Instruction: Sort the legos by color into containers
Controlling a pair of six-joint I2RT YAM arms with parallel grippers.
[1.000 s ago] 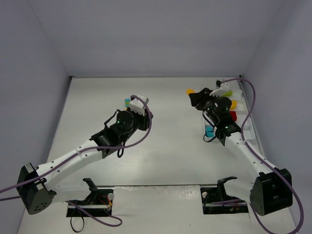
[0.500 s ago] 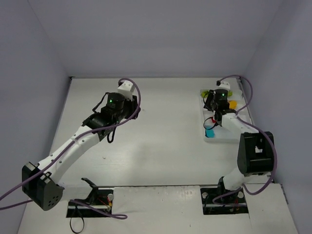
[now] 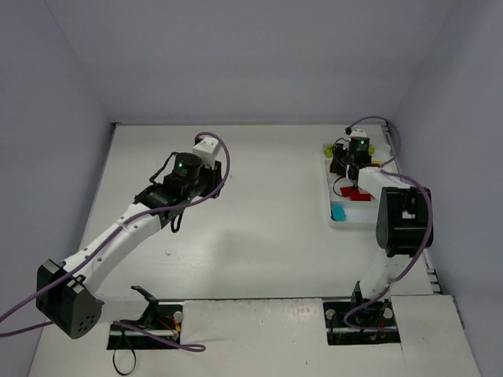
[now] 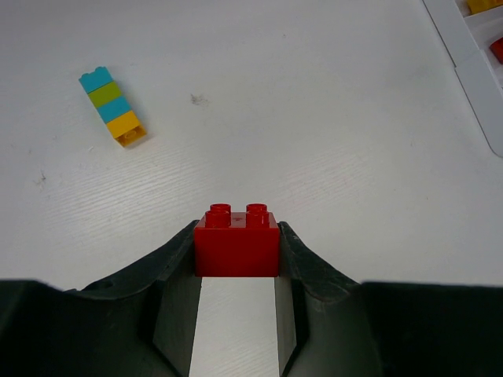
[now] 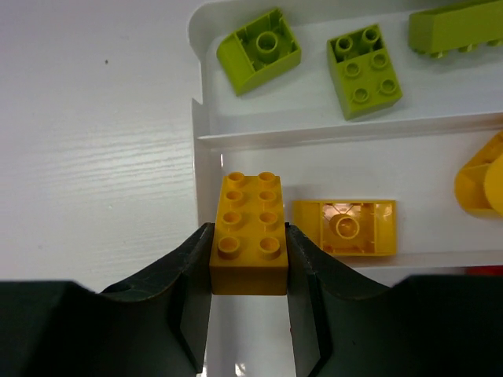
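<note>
Bright even overhead light, soft faint shadows, sharp wrist views, no glare

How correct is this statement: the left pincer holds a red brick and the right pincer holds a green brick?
One detail is wrong. The right pincer holds a yellow brick, not a green one, as the right wrist view shows. The rest stands: the left pincer holds a red brick.

A robotics lab test cell was indicated; a white worktop (image 3: 259,236) was enclosed on three sides by plain pale walls (image 3: 251,63); a left arm (image 3: 118,236) and a right arm (image 3: 402,220) were bolted at its near edge, trailed by purple cables (image 3: 226,169).
</note>
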